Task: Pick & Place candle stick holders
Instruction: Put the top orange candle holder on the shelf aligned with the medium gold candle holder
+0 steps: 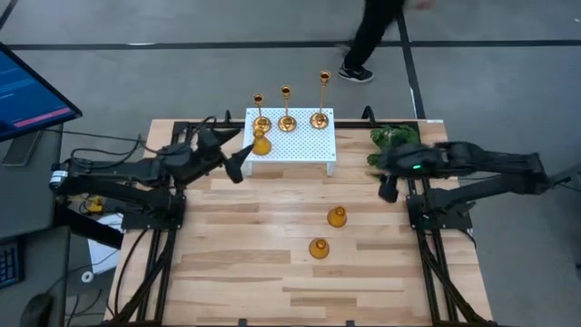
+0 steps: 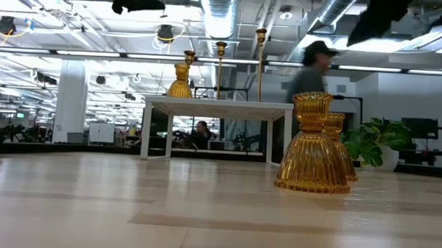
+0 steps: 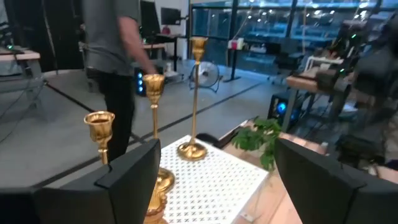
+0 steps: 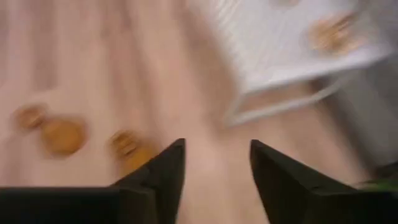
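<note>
Three slim gold candle sticks [image 1: 260,116] [image 1: 287,113] [image 1: 321,102] stand upright on their round bases on the white perforated stand [image 1: 304,143]. A short bulbous holder [image 1: 262,143] sits on the stand's near left corner. Two more bulbous holders [image 1: 338,216] [image 1: 319,248] stand on the wooden table. My left gripper [image 1: 241,163] hovers just left of the stand, open and empty; its wrist view [image 3: 214,186] shows the sticks ahead and the bulbous holder [image 3: 158,198] partly behind one finger. My right gripper [image 1: 388,189] is open and empty to the right of the stand, above the table [image 4: 214,168].
A green plant [image 1: 392,141] stands at the table's far right, close to my right arm. A person [image 1: 372,41] walks past beyond the far edge. A monitor [image 1: 27,91] stands off the table's left. Bare wood [image 1: 236,263] lies toward the near edge.
</note>
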Motion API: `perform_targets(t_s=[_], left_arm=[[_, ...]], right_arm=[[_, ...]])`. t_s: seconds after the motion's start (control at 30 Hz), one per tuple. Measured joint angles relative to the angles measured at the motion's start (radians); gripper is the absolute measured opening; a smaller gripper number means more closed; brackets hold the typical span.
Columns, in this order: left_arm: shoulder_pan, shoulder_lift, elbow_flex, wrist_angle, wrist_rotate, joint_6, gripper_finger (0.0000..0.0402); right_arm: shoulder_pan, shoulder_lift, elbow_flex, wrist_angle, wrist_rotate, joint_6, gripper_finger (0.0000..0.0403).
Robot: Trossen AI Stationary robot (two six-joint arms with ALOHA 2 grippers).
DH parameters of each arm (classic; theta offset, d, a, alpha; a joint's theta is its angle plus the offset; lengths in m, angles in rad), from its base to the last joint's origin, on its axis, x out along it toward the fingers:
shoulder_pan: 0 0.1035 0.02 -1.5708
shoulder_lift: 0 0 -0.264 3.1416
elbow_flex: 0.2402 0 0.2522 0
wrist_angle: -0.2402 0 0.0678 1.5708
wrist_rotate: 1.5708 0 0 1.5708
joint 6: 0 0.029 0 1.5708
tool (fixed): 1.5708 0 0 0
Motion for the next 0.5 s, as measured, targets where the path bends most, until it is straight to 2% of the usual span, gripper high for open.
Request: perform_targets(t_s=[0.1,0.23,0.37,0.5], left_arm=[[-0.028,-0.018,0.000,0.000,-0.005,0.000,0.0313],[-0.050,-0.022,0.000,0.000,-0.006,0.003,0.0313],[-0.063,-0.022,0.000,0.000,-0.006,0.049,0.0313],[-0.063,-0.022,0.000,0.007,-0.006,0.052,0.0313]], right_arm=[[0.027,0.072,-0.042,0.002,-0.133,0.084,0.0211],[0.120,0.104,-0.170,0.073,-0.157,0.181,0.0242],[0.214,0.091,-0.361,0.387,-0.157,0.262,0.0240],[0.274,0.104,-0.511,0.669,-0.113,0.281,0.0232]])
